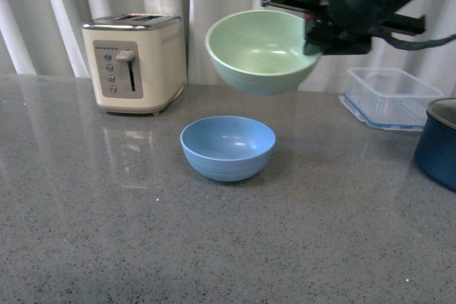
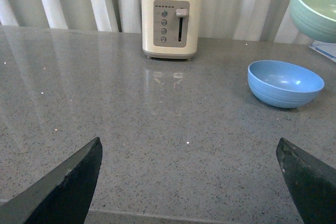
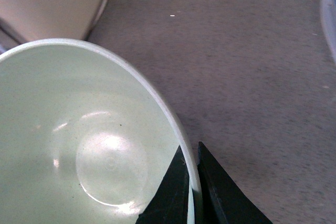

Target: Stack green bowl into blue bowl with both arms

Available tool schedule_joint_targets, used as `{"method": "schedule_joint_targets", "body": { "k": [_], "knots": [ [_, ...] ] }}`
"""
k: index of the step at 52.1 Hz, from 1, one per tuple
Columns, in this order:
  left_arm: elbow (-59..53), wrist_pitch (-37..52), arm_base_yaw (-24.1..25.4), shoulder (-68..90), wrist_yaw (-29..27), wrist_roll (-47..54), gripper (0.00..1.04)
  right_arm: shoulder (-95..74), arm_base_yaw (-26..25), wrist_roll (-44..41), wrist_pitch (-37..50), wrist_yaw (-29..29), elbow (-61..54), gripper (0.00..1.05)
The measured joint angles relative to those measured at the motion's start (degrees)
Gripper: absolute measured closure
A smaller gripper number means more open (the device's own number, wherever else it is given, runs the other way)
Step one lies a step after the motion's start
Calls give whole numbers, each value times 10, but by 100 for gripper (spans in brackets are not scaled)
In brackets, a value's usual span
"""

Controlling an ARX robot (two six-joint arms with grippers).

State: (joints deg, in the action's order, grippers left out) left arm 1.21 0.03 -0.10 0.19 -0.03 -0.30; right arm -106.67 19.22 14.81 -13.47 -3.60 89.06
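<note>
The pale green bowl hangs in the air, tilted, above and slightly behind the blue bowl, which rests empty on the grey table. My right gripper is shut on the green bowl's right rim; in the right wrist view the gripper has one finger inside and one outside the green bowl's wall. My left gripper is open and empty, drawn back at the table's front edge, well left of the blue bowl. The green bowl shows at that view's upper right.
A cream toaster stands at the back left. A clear plastic container lies at the back right, and a dark navy pot sits at the right edge. White curtains hang behind the grey speckled table.
</note>
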Motion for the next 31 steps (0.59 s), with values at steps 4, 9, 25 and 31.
{"method": "schedule_joint_targets", "body": {
  "k": [4,9,25,31],
  "knots": [
    [0,0,0,0,0,0,7,-18,23,0,-5,-5,20,103],
    [0,0,0,0,0,0,7,-41,40,0,-11,-8,33,103],
    [0,0,0,0,0,0,7,-102,50,0,-17,-25,44,103],
    [0,0,0,0,0,0,7,-118,44,0,-19,-26,47,103]
  ]
}}
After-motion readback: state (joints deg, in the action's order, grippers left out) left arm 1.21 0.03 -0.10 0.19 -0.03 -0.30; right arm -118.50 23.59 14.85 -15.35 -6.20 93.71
